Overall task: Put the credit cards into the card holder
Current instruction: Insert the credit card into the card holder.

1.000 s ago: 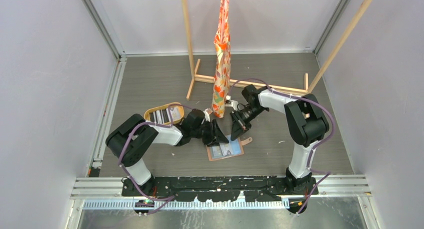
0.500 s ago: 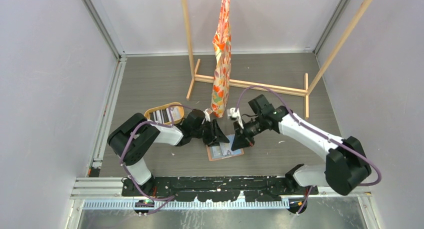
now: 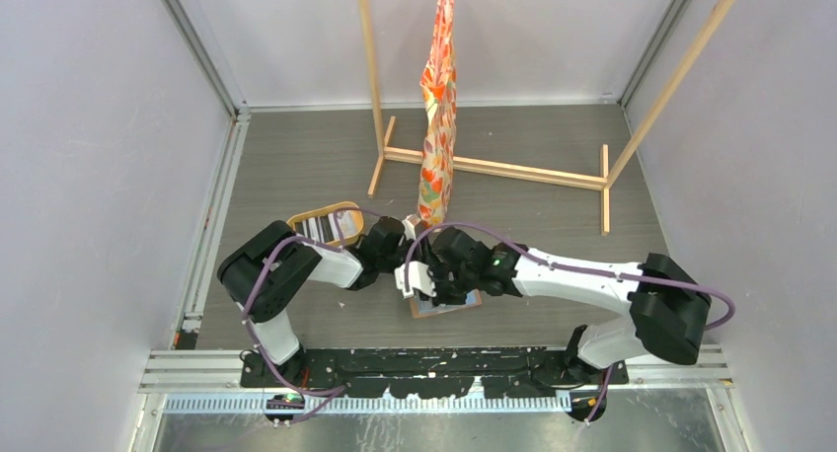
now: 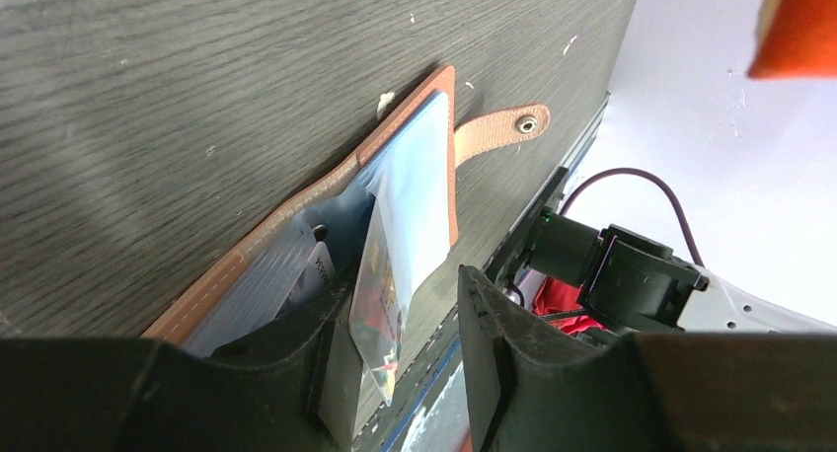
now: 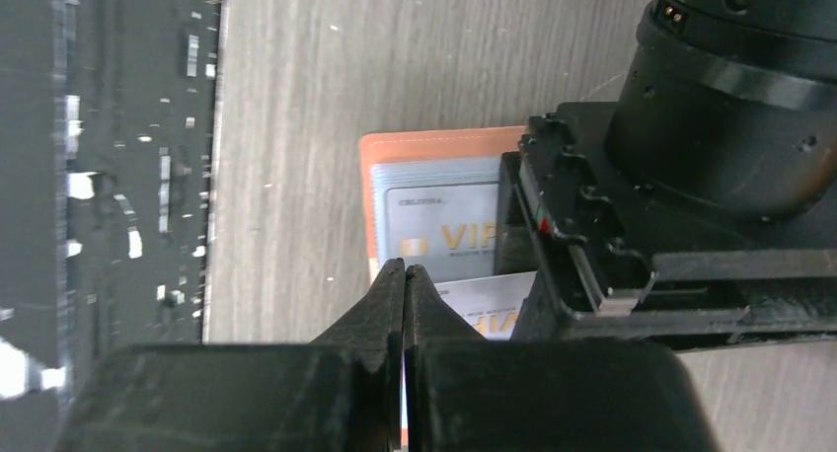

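On the near-middle tabletop lies the open card holder, right end effector pinched together above a white credit card, left end effector apart astride its clear sleeve.

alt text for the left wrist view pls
The card holder lies open on a grey wood-grain table, snap tab pointing away, one clear sleeve raised with colourful reflections on it. The left gripper fills the bottom edge, its black jaws apart either side of that sleeve.
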You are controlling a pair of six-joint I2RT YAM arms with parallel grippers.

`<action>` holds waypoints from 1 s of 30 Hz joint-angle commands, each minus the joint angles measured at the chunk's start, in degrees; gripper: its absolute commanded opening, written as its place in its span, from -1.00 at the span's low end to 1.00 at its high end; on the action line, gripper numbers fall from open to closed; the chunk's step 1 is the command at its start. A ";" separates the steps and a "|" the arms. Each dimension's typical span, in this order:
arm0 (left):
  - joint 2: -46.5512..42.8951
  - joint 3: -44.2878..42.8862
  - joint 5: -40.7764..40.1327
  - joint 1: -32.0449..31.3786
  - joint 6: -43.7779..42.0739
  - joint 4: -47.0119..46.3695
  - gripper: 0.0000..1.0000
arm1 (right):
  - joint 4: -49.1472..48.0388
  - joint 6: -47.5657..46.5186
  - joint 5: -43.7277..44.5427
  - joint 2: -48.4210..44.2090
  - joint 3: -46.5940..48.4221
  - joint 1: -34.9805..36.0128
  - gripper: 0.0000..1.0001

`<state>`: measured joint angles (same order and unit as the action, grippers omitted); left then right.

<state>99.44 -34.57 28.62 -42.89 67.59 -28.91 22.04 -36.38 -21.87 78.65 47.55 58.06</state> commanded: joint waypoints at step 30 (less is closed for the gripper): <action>-4.24 2.31 -0.95 0.95 -1.96 4.01 -0.13 | 4.77 -5.06 20.41 9.67 4.64 4.59 -0.98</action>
<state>97.71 -33.28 28.51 -42.54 68.12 -29.04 24.49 -41.71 -2.20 88.88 50.26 63.66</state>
